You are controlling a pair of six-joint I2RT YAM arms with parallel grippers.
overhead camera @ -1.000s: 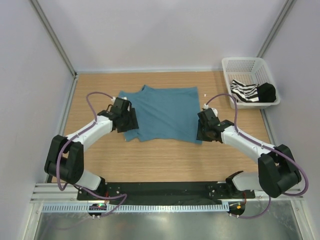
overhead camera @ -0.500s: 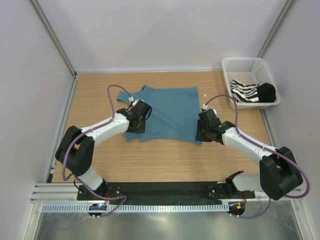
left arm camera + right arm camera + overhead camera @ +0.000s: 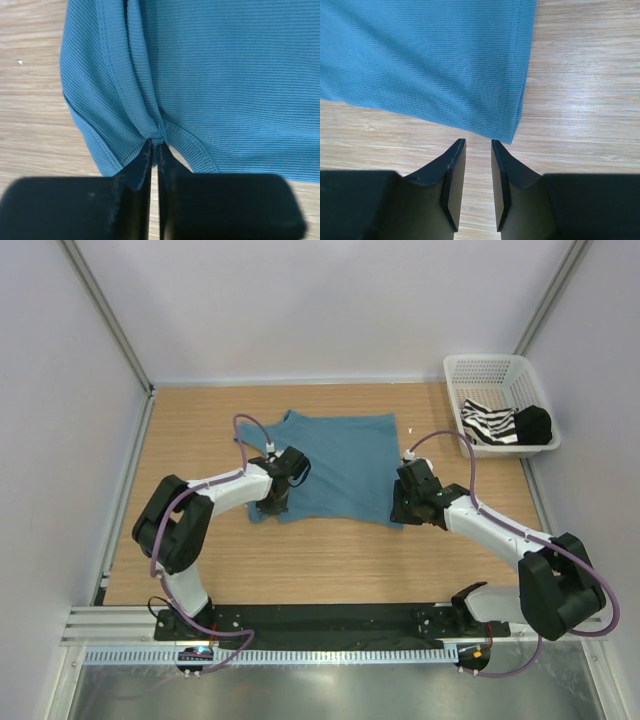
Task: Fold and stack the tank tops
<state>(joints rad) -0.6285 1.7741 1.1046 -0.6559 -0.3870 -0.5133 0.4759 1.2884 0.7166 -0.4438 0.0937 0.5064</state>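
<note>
Teal tank top [image 3: 340, 460] lies spread out in the middle of the wooden surface [image 3: 330, 560]. It is mostly flat. Its near left part is bunched up into a little ridge.

In the left wrist view, that ridge of teal tank top [image 3: 225, 75] runs right into the tips of the left claw [image 3: 154, 146]. The two black tips are squeezed almost together, with a fold of the sewn edge pinched between them. From above, the left claw [image 3: 275, 502] sits on the near left corner of the top.

The right claw [image 3: 400, 510] is at the near right corner of the top. In the right wrist view, the right claw [image 3: 478, 141] has a small gap between its tips and holds nothing. The corner of the teal tank top [image 3: 420, 60] lies just in front of the tips, flat on the wood.

The striped tank top [image 3: 488, 425] is crumpled inside the white basket [image 3: 490, 358], at the far right corner of the surface. A black thing [image 3: 533, 424] lies beside it in the basket.
</note>
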